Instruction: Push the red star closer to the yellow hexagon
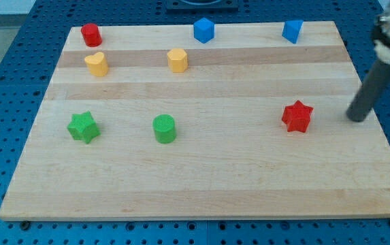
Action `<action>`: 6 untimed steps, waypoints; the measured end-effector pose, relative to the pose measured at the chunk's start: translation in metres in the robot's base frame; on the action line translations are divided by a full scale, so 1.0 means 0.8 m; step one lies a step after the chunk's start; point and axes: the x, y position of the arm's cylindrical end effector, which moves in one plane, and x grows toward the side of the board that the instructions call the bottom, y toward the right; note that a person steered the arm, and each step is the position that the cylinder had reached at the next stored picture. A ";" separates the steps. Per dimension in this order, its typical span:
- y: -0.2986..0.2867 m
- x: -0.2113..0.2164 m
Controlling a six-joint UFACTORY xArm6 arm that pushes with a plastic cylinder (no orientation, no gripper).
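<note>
Resting on the wooden surface [201, 184], my tip [356, 120] grasps nothing; red star block [297, 116] just left; yellow hexagon block [177, 60] far up-left.

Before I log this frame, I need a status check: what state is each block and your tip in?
red star: flat on board, untouched
my tip: right of red star, apart
yellow hexagon: untouched, upper middle
yellow heart: untouched
red cylinder: upright
green star: untouched
green cylinder: upright
blue cube: untouched
blue block: untouched

Red star [297, 116], yellow hexagon [177, 60], pale striped wooden board [201, 177].
</note>
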 end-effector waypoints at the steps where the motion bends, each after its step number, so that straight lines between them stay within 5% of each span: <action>1: -0.090 -0.004; 3: -0.216 -0.042; 5: -0.107 -0.021; 6: -0.120 0.017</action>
